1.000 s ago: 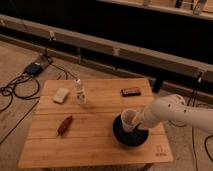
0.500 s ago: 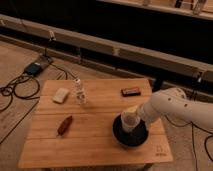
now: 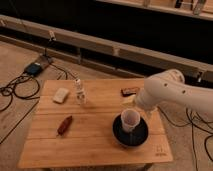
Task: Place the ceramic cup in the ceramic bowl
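The pale ceramic cup [image 3: 130, 119] stands upright inside the black ceramic bowl [image 3: 119, 136], which sits on the right part of the wooden table [image 3: 90, 145]. My gripper [image 3: 136, 106] is at the end of the white arm that comes in from the right. It is just above and behind the cup's rim, and whether it touches the cup is hidden.
A slim clear bottle with a white cap [image 3: 79, 92] stands at the table's back middle. A pale block [image 3: 61, 95] lies at the back left and a reddish-brown object [image 3: 64, 125] at the front left. A small dark rectangular object [image 3: 130, 91] lies behind the bowl. Cables [image 3: 12, 92] lie on the floor at the left.
The arm has risen. The cup has stayed in the bowl in about the same spot.
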Tool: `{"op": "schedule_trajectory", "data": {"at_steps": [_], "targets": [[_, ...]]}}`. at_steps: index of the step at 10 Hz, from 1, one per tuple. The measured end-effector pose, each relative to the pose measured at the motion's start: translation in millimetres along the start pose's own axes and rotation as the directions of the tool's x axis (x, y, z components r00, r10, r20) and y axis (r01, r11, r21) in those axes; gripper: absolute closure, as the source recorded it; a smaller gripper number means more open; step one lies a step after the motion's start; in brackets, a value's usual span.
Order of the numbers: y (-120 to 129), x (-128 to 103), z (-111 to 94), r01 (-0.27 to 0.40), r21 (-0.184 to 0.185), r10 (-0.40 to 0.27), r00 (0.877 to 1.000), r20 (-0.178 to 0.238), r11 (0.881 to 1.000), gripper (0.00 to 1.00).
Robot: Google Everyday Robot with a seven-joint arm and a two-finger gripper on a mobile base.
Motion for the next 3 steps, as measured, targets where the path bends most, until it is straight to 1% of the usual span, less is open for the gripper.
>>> {"op": "schedule_trajectory", "data": {"at_steps": [1,3], "targets": [[6.5,-0.4,-4.5,0.019,0.006,-0.019,1.0,0.001,1.0,0.22],[2.1,-1.6,-4.8,0.015,0.011,-0.015,1.0,0.004,1.0,0.22]]}}
